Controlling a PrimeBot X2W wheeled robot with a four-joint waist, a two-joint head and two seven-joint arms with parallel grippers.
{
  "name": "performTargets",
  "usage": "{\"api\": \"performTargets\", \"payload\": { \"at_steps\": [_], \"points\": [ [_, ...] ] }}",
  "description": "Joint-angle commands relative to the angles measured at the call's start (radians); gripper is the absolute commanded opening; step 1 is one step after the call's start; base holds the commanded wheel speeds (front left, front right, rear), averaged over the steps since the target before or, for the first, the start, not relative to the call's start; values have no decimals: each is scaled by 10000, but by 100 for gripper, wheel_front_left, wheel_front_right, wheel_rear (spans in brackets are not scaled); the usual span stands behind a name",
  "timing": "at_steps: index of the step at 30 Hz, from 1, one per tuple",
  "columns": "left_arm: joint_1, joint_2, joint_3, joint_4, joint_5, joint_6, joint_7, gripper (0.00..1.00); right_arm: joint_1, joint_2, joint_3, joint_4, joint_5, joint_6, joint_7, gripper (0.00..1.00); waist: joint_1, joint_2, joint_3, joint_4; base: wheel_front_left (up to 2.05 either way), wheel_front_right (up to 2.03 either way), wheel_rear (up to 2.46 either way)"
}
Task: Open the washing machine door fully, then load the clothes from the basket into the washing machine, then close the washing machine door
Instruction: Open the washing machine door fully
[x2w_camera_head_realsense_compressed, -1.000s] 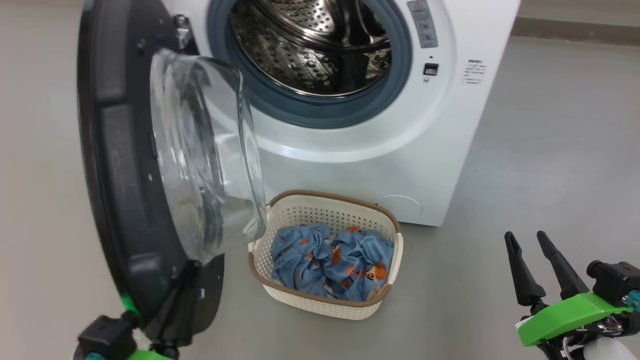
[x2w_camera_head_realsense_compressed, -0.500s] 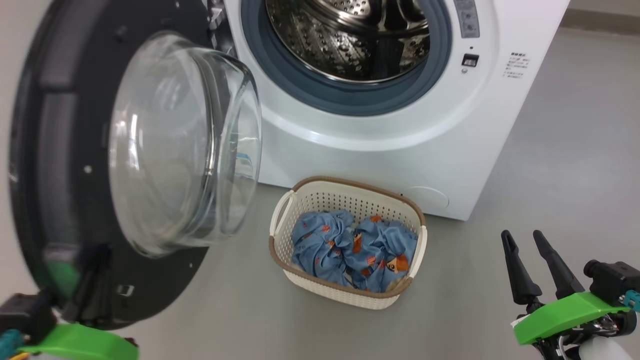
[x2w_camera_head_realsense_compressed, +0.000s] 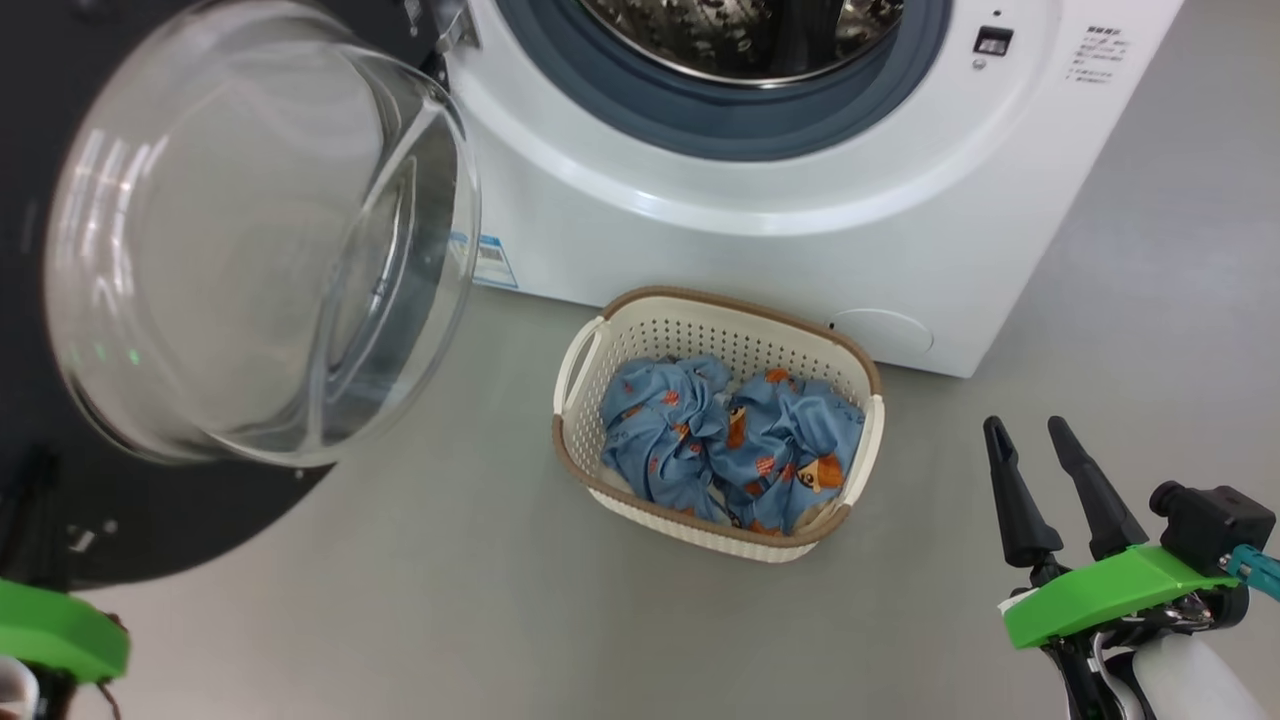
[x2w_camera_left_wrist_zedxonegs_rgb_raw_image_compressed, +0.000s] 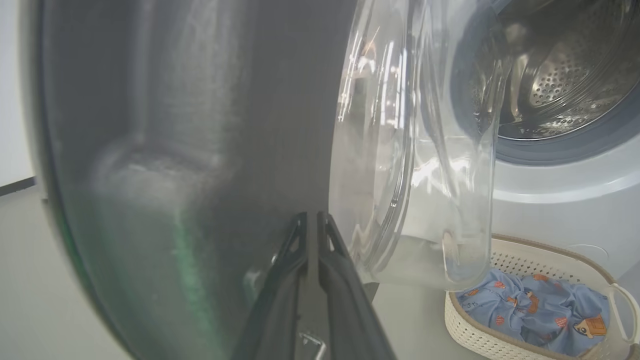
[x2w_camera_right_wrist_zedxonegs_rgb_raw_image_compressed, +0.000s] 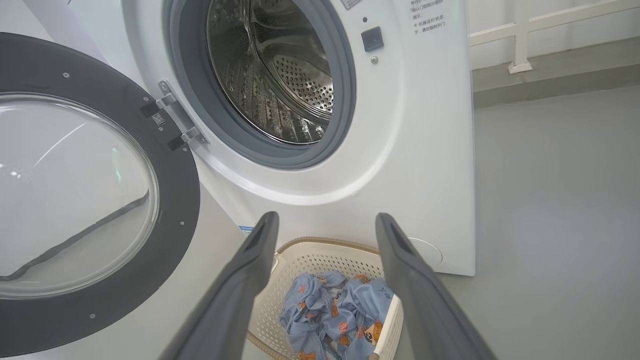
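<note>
Smooth grey floor (x2w_camera_head_realsense_compressed: 500, 600) meets a pale wall (x2w_camera_right_wrist_zedxonegs_rgb_raw_image_compressed: 590, 30).

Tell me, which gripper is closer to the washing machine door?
Left. The left gripper, shut, sits right at the black ring of the washing machine door. The right gripper, open, hovers beyond the basket, apart from the door.

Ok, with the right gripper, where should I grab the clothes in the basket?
Probably the raised crumpled ridge in the middle of the clothes, coming straight down from above. The basket walls stand around the pile, blocking the sides, and the bunched folds give the open right gripper something to pinch.
</note>
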Motion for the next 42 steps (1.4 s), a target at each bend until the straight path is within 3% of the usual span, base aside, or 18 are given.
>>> {"api": "performTargets", "payload": {
  "at_steps": [1, 10, 18, 42],
  "points": [
    [-631, 695, 610, 218, 26, 27, 67, 0, -452, -60, 149, -206, -94, 75, -124, 100, -1, -1, 248, 155, 0, 0, 0],
    [-2274, 1406, 366, 2147, 168, -533, 39, 0, -805, 27, -67, -208, -315, 75, -124, 100, -1, -1, 880, 511, 0, 0, 0],
    [-3813, 1685, -112, 3750, 427, -936, -29, 0, -1185, 10, -42, -121, -428, 75, -124, 100, -1, -1, 1419, 823, 0, 0, 0],
    [-7041, 2228, -1063, 7482, 1184, -1194, -887, 0, -1768, -52, 64, 47, -517, 75, -124, 100, -1, -1, 2120, 800, 0, 0, 0]
  ]
}}
